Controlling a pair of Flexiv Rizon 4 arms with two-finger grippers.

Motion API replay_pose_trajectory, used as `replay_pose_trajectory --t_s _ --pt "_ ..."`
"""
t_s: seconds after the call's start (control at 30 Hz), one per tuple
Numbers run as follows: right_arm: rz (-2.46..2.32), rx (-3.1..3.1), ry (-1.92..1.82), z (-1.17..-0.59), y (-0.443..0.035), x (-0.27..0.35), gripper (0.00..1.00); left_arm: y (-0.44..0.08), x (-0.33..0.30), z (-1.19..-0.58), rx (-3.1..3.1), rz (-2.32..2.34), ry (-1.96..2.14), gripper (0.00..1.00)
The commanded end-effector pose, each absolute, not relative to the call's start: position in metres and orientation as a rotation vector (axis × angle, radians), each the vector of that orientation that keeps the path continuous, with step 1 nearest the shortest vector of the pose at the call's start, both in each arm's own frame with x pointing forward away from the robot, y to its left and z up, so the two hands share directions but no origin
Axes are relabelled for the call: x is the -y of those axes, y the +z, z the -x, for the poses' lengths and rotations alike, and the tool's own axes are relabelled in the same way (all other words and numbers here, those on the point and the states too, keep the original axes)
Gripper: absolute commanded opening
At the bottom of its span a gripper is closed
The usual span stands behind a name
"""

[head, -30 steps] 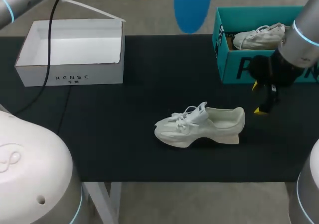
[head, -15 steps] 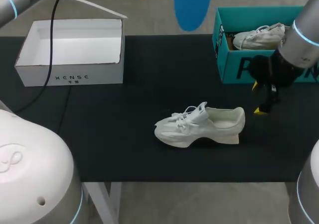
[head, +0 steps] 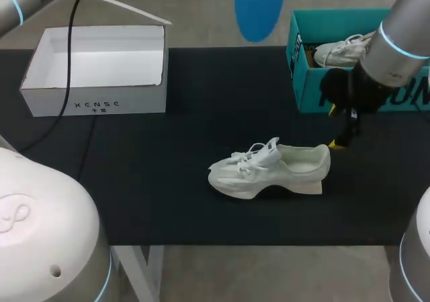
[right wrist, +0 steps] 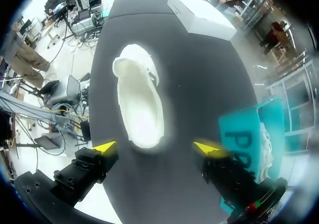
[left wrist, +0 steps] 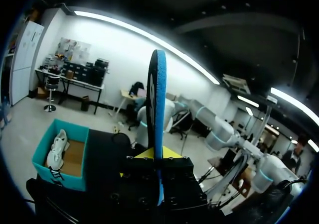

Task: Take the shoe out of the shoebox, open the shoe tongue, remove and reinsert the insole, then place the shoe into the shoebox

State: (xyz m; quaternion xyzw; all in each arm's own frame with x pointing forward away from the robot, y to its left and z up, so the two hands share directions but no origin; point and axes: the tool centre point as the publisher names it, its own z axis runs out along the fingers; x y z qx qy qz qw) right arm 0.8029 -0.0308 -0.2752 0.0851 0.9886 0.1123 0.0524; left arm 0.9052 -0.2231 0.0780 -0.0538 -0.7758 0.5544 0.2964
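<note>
A white shoe (head: 269, 170) lies on its sole in the middle of the black table, toe to the left, tongue raised. My right gripper (head: 336, 129) hangs open just right of its heel. In the right wrist view the shoe (right wrist: 139, 104) lies ahead of the gripper (right wrist: 155, 147), between the lines of its wide-apart fingers and clear of both. A blue insole (head: 259, 7) hangs high above the table's far edge. In the left wrist view the insole (left wrist: 156, 109) stands edge-on, with my left gripper (left wrist: 155, 157) shut on its lower end.
A teal shoebox (head: 306, 80) stands at the back right with a second white shoe (head: 342, 49) inside. At the back left stands an open white box (head: 101, 104). A black cable (head: 64, 94) drapes over that box.
My right gripper has moved left and a little farther back, closer to the shoe's heel. The shoe and the blue insole have stayed where they were.
</note>
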Motion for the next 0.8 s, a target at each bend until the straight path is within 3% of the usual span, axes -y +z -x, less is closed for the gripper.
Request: replay_pose_trajectory --t_s 0.03,0.8 --pt "-0.298 -3.014 0.27 -0.81 -0.272 0.009 1.0 0.078 0.223 -0.906 2.063 0.146 1.471 0.0" --pt "-0.494 -3.046 0.238 -0.804 -0.323 -0.016 1.0 0.078 0.223 -0.906 2.063 0.146 1.471 0.0"
